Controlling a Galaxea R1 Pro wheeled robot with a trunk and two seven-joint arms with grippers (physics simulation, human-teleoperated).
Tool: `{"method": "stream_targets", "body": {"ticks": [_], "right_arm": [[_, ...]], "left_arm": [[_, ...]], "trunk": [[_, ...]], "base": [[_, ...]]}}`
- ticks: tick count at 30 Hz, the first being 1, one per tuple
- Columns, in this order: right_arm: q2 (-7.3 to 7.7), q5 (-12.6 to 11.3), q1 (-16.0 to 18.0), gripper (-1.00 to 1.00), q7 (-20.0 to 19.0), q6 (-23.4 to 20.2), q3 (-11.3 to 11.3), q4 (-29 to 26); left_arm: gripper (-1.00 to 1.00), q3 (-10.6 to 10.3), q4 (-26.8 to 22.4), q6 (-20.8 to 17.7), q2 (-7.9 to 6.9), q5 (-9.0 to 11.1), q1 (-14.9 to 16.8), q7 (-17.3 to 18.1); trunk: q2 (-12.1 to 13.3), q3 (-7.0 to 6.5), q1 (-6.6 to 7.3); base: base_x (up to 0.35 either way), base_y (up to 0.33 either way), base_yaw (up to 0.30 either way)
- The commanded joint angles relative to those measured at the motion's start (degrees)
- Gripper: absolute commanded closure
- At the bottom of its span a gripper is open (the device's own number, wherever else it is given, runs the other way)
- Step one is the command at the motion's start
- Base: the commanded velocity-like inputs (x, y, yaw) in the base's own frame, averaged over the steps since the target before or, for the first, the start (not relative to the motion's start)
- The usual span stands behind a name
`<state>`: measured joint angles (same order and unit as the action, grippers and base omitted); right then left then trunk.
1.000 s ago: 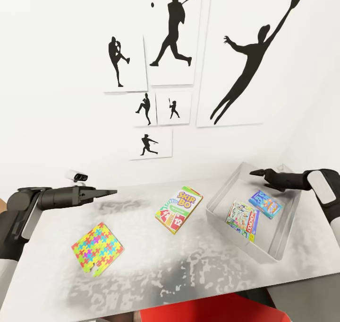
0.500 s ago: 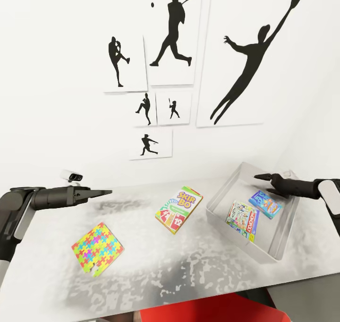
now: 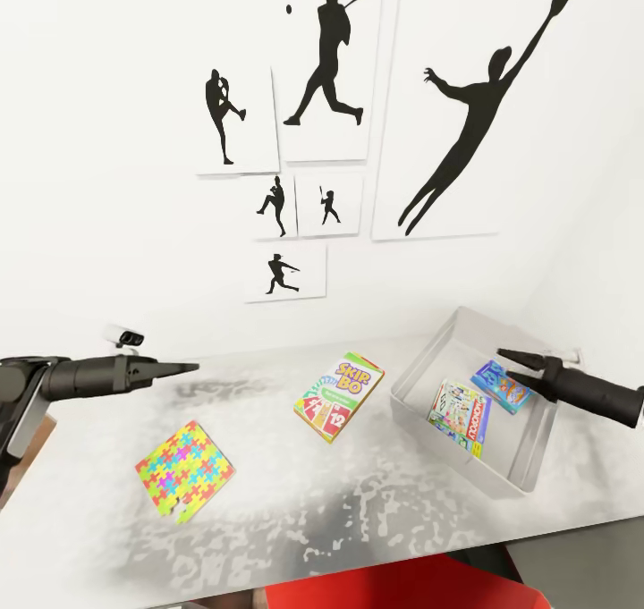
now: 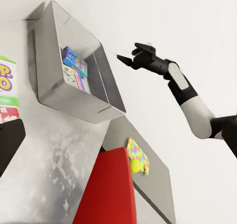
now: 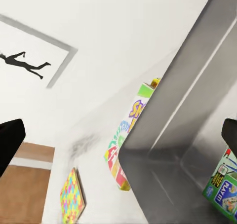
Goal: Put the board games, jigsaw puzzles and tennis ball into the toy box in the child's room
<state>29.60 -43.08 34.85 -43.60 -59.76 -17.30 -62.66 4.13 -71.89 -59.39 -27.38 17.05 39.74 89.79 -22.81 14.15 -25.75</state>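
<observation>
Light: bright, even, no visible source.
Shadows: soft, faint under the Skip-Bo box (image 3: 339, 396) and puzzle (image 3: 184, 470).
Table (image 3: 358, 511): mottled grey-white sheen, no hard glare.
Sharpness: head view fairly crisp, wrist views soft.
Wrist views: steeply tilted, perspective stretched at edges.

Toy box (image 4: 74, 98) on table (image 4: 44, 160), two games (image 4: 74, 68) inside. Skip-Bo (image 4: 6, 93) beside it. Right gripper (image 4: 129, 56) above. Puzzle (image 4: 138, 155) and ball (image 4: 135, 166) on lower surface.

The long white tabletop (image 3: 376, 520) looks glossy, with mottled grey reflections; the shallow grey toy bin (image 3: 420, 363) has smooth, metal-like sheen; the green-yellow-red Skip-Bo box (image 3: 339, 396) looks like printed card; the multicoloured puzzle slab (image 3: 184, 470) looks matt.
</observation>
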Motion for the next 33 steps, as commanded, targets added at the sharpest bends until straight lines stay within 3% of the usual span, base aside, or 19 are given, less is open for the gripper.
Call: {"method": "stream_targets", "body": {"ticks": [1,5,9,15,20,27,33], "right_arm": [[-0.21,0.29,-2.73,-1.0,-2.45,-0.24,-1.65,-2.09],[-0.61,0.28,-8.91,-1.0,-6.99,-0.24,-5.28,-5.1],[-1.19,0.33,-14.77,-1.0,-12.7,-0.16,-7.53,-6.45],[-2.85,0.42,-20.39,-1.0,-17.84,3.14,-8.19,-8.22],[-4.11,0.38,-26.05,-1.0,-21.74,9.74,-8.36,-9.48],[-5.45,0.4,-28.08,-1.0,-25.2,12.38,-8.44,-10.27],[-5.83,0.44,-28.41,-1.0,-26.18,12.75,-8.45,-11.63]], "left_arm": [[-1.0,-0.02,0.43,-0.61,-0.16,0.03,-0.14,0.21],[-1.0,0.0,1.79,-0.61,-0.32,0.07,-1.07,0.21],[-1.0,0.03,2.97,-0.61,-0.37,0.08,-3.37,0.21],[-1.0,1.13,3.3,-0.52,-0.35,0.11,-6.34,0.21],[-1.0,3.99,3.4,-0.47,-0.32,0.34,-9.91,0.21],[-1.0,8.77,3.35,-0.46,-0.23,0.49,-13.3,0.21],[-1.0,10.39,2.93,-0.48,-0.26,0.52,-14.43,0.21]], "trunk": [[-0.11,0.11,-0.04],[-0.11,0.11,-0.04],[-0.11,0.09,-0.04],[-0.11,-0.17,-0.04],[-0.11,-0.56,-0.04],[-0.11,-1.18,-0.04],[-0.11,-1.73,-0.04]], "base": [[0.0,0.0,0.0],[0.0,0.0,0.0],[0.0,0.0,0.0],[0.0,0.0,0.0],[0.0,0.0,0.0],[0.0,0.0,0.0],[0.0,0.0,0.0]]}}
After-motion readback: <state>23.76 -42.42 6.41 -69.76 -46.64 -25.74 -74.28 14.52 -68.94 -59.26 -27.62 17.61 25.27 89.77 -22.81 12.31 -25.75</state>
